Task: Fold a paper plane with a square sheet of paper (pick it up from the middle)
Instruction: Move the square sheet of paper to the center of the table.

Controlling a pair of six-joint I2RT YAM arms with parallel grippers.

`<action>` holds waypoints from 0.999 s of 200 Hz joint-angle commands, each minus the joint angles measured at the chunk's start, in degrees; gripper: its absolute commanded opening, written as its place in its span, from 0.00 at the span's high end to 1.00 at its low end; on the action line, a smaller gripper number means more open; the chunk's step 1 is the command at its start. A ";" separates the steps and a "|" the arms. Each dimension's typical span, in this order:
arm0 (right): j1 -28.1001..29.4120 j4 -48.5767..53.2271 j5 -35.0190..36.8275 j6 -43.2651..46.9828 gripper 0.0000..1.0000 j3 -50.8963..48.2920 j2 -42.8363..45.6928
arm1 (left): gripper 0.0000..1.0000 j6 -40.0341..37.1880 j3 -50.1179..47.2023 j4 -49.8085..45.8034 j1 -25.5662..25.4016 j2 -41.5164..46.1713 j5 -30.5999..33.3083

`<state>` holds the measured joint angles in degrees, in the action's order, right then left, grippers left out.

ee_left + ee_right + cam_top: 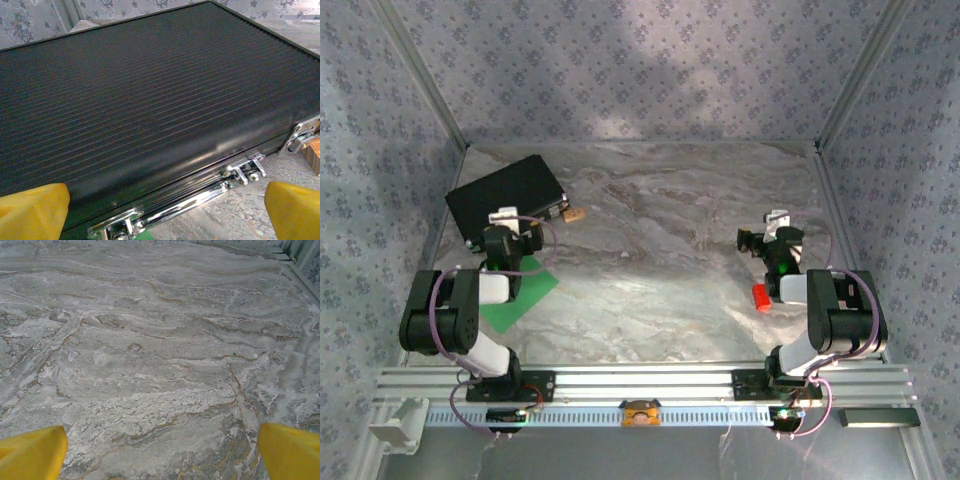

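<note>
Left gripper (164, 212) and right gripper (161, 452) are both spread wide and hold nothing: folding has not begun.
Nearest, the sheet (525, 298) lies flat and unfolded on the table (650, 280), partly under the left arm. The next move, I judge, is a pinch at its middle, so that arm, facing the case (150, 100), must swing back. The red block (760, 297) sits beside the right arm, and a wooden block (574, 213) lies by the case's latches.

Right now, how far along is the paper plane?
Done: nothing yet. The square sheet of paper lies flat on the table, seemingly unfolded. In hand: nothing; the left gripper is open near the black case, and the right gripper is open over bare table. Left: picking it up and every fold.
</note>
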<state>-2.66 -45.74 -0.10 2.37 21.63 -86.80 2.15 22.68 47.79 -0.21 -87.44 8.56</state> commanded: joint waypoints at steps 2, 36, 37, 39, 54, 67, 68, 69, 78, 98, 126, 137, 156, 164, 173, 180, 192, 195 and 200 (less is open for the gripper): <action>-0.21 0.12 -0.65 -0.94 0.01 1.24 -0.47 | 0.00 0.55 0.52 -0.24 0.30 -0.40 -0.07; 0.61 -0.08 0.92 -0.40 0.01 1.12 -0.43 | 0.00 0.49 0.44 -0.12 0.30 -0.38 0.08; 0.61 -0.08 0.92 -0.40 0.01 1.12 -0.43 | 0.00 0.53 0.44 -0.09 0.25 -0.37 0.07; 0.67 -0.13 0.96 -0.43 0.01 1.07 -0.44 | 0.00 0.50 0.44 -0.03 0.24 -0.43 0.13; 1.03 -0.36 1.75 -0.10 0.01 0.90 -0.30 | 0.00 0.48 0.44 -0.07 0.21 -0.39 0.23; 1.47 -0.80 2.69 0.00 0.01 0.70 -0.21 | 0.00 0.44 0.44 0.00 0.19 -0.39 0.24; 1.49 -0.82 2.71 0.05 0.01 0.70 -0.21 | 0.00 0.46 0.44 0.01 0.16 -0.38 0.24; 1.50 -0.83 2.77 0.07 0.01 0.70 -0.21 | 0.00 0.47 0.44 0.02 0.14 -0.41 0.23; 1.78 -1.18 3.23 0.22 0.01 0.48 -0.21 | 0.00 0.31 0.34 0.10 0.04 -0.39 0.27; 2.76 -2.53 4.65 1.08 0.01 -0.44 0.13 | 0.00 -0.42 -0.21 1.06 -0.37 -0.11 -0.41; 2.82 -2.58 3.47 1.58 0.01 -0.78 0.80 | 0.00 1.07 -1.65 0.71 -0.37 3.44 3.25; 2.96 -1.82 3.32 1.76 0.01 -0.97 2.16 | 0.00 1.98 -1.30 -2.37 0.09 6.05 4.07; 3.13 1.00 4.75 1.41 0.01 -0.12 3.86 | 0.00 3.63 1.17 -13.13 0.55 11.54 5.13; 3.39 3.50 5.34 1.41 0.01 0.98 5.02 | 0.00 4.78 1.65 -16.28 0.56 13.51 6.19; 3.78 9.61 6.71 0.72 0.01 3.04 7.29 | 0.00 6.64 1.56 -17.81 0.57 15.54 6.78; 4.05 14.65 8.18 -0.51 0.01 4.82 9.10 | 0.00 7.33 1.90 -19.86 0.63 17.33 6.65; 4.19 21.74 8.84 -3.27 0.01 7.30 12.06 | 0.00 11.27 3.84 -27.33 0.56 21.04 8.75; 4.25 23.14 8.74 -4.11 0.01 7.64 12.87 | 0.00 12.75 4.58 -29.74 0.59 21.79 10.00; 4.42 25.26 8.25 -5.59 0.01 8.26 14.27 | 0.00 16.29 6.11 -34.23 0.62 23.04 12.19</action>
<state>1.06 -34.28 5.61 1.87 24.77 -78.52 8.34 23.70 30.37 0.01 -69.95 14.24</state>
